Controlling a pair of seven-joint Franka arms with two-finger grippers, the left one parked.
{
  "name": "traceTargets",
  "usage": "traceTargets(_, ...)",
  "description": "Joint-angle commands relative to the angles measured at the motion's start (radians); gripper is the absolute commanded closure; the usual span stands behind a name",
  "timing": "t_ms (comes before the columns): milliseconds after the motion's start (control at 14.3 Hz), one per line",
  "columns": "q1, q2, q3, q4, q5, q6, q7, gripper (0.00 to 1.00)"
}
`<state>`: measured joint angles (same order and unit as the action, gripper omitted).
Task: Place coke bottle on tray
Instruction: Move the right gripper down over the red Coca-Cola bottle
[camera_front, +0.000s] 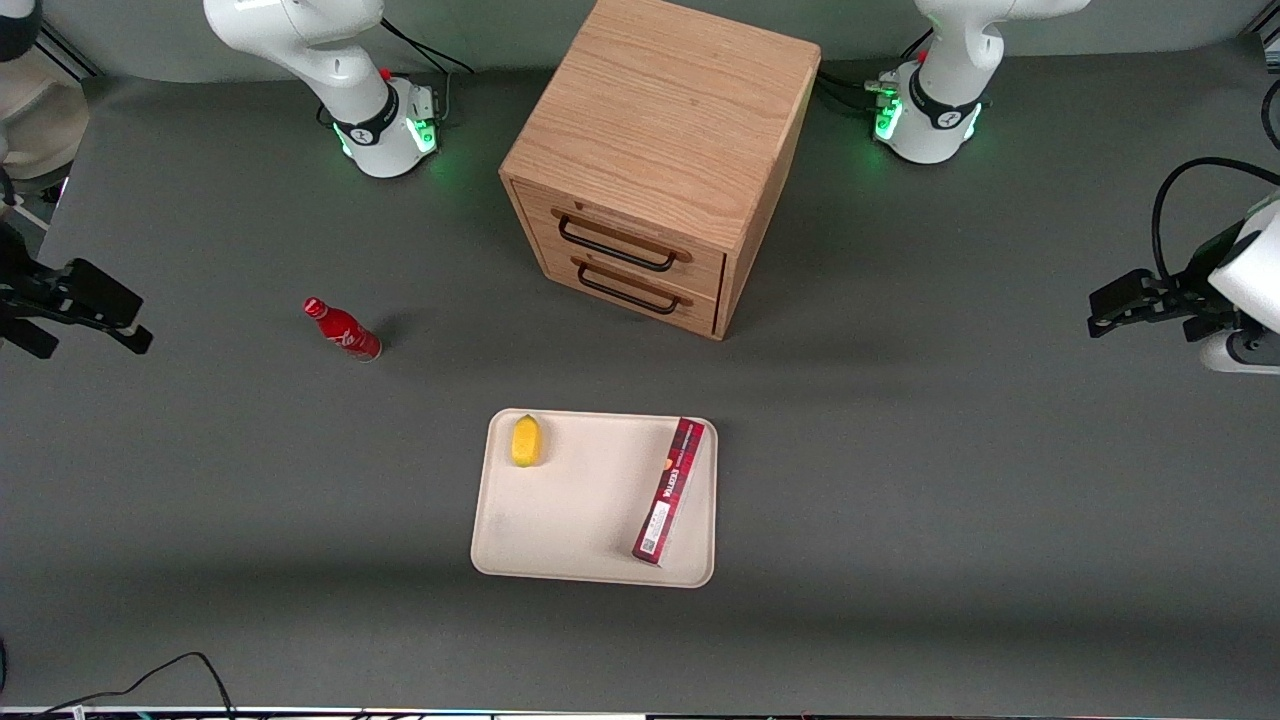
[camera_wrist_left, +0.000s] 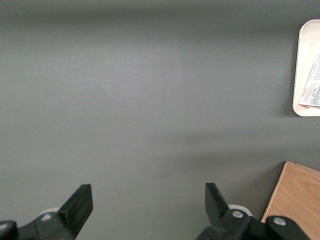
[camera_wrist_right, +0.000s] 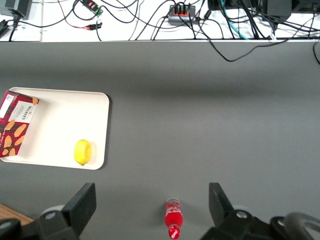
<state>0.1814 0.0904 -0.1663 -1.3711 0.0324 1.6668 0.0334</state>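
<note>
The coke bottle (camera_front: 343, 328), small, red and red-capped, stands upright on the grey table toward the working arm's end, farther from the front camera than the tray. The cream tray (camera_front: 590, 500) lies in front of the wooden cabinet, nearer the camera. My right gripper (camera_front: 135, 320) hovers at the working arm's end of the table, apart from the bottle, open and empty. In the right wrist view the bottle (camera_wrist_right: 173, 220) shows from above between the spread fingers of the gripper (camera_wrist_right: 151, 202), well below them. The tray (camera_wrist_right: 55, 130) shows there too.
A yellow lemon (camera_front: 526, 440) and a long dark-red box (camera_front: 670, 490) lie on the tray. A wooden two-drawer cabinet (camera_front: 660, 150) stands at the back middle, drawers shut. Cables run along the table's front edge (camera_wrist_right: 200, 20). The tray's corner (camera_wrist_left: 305, 65) shows in the left wrist view.
</note>
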Motion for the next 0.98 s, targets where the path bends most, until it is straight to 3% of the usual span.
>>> traceTargets(0, 0.009, 0.006, -0.007, 0.012, -0.006, -0.022, -0.012, 0.00)
traceTargets(279, 0.010, 0.021, 0.001, -0.009, 0.000, -0.024, 0.003, 0.00)
traceTargets(419, 0.030, 0.022, 0.019, -0.110, 0.007, 0.004, 0.017, 0.00)
traceTargets(767, 0.029, -0.067, 0.054, -0.538, 0.038, 0.325, 0.042, 0.00)
traceTargets(907, 0.023, -0.089, 0.053, -0.632, 0.035, 0.384, 0.019, 0.00)
